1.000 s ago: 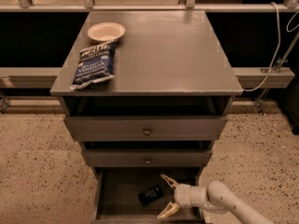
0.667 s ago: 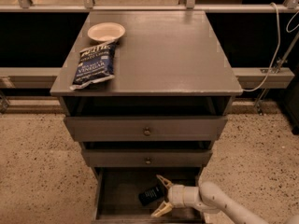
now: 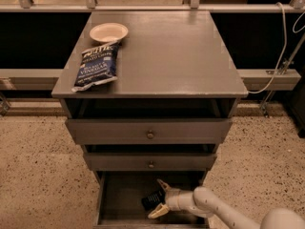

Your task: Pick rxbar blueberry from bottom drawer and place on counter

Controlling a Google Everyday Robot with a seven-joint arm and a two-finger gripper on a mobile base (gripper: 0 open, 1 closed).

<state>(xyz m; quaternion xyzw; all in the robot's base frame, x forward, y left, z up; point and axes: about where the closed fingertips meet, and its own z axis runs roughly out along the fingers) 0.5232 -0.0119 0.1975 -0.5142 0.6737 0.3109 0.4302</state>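
The one small, flat, dark navy-black wrapped bar, the rxbar blueberry point(image 3: 152, 199), lay tilted on the plain floor of the bottom drawer point(image 3: 123, 199). This was the lowest of three grey-brown wooden drawers and the only one pulled open. The bar sat near the floor's middle.

My gripper point(image 3: 156, 199), pale and two-fingered, reached into that drawer from the right. Its two fingers were spread wide, one above the bar and one below it, and gripped nothing. I could not tell whether either finger touched the wrapper.

Above, the two shallower drawers point(image 3: 190, 130) were closed, each with one small round knob point(image 3: 150, 134).

On the wide grey-brown wooden counter point(image 3: 171, 51) there were two things, both at its left side: one large blue chip bag point(image 3: 96, 67) and one pale round plate point(image 3: 108, 32) just behind it.
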